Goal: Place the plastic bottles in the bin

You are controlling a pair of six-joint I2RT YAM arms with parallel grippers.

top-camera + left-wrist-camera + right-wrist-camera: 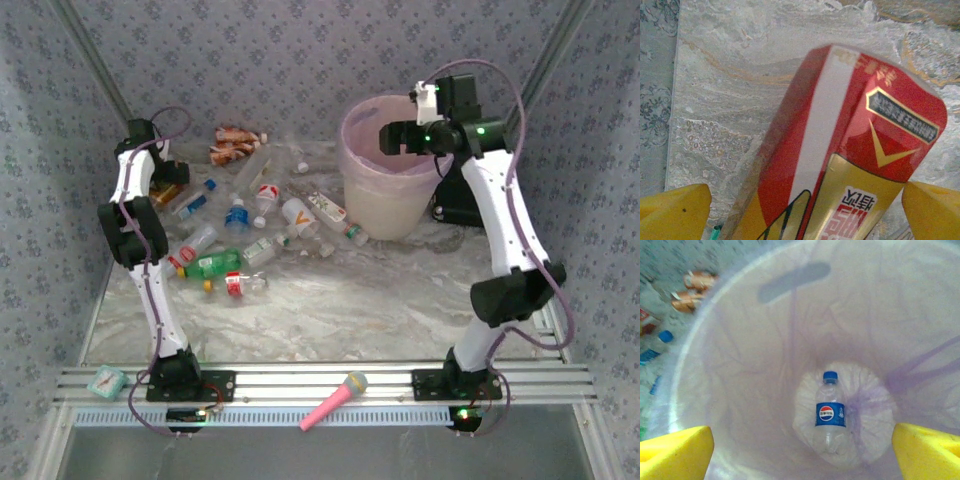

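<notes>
Several plastic bottles (240, 215) lie scattered on the marble table, left of the bin (390, 205). The bin is a cream bucket with a pink liner. My left gripper (165, 190) is down at the left end of the pile. In the left wrist view its yellow fingers (675, 212) stand wide apart around a red and gold labelled bottle (860, 130), with a gap showing on the left side. My right gripper (392, 137) hangs open over the bin's mouth. Looking down inside the bin (740, 365), a clear blue-capped, blue-labelled bottle (830, 412) lies on the bottom, apart from the open right gripper (802, 450).
A black box (460, 205) stands behind the bin on the right. A pink toy microphone (335, 400) and a small teal clock (105, 380) rest on the front rail. Orange-brown bottles (235, 140) lie at the back. Patterned walls close in the table.
</notes>
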